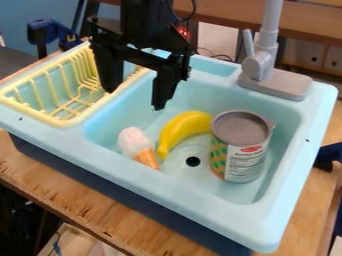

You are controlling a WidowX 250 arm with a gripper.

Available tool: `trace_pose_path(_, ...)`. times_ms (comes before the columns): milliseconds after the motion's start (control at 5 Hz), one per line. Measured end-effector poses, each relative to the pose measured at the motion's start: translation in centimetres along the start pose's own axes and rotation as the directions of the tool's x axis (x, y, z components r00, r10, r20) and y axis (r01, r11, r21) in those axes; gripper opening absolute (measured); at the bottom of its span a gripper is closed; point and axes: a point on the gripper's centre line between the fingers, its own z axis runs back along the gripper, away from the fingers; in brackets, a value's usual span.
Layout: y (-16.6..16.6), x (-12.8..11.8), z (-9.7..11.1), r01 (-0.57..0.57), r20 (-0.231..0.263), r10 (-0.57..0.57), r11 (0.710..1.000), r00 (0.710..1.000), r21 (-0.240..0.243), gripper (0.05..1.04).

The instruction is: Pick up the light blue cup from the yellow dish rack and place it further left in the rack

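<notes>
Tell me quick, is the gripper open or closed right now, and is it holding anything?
Gripper: open, fingers spread apart, holding nothing, over the sink.

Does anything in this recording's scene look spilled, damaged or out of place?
Nothing stands out. In the sink, the can stands upright, and the banana and ice cream cone lie beside the drain; I see no spill or damage.

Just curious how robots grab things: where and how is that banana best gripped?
Probably around the middle of the banana, from above, squeezing across its narrow width. It lies curved in the sink, the can close by one end, the ice cream cone near the other.
</notes>
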Motion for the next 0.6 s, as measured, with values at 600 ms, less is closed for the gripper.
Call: trace_pose_path(600,2.2,3.6,2.7,0.070,0.064,-0.066,0.996,0.996,-0.051,1.009)
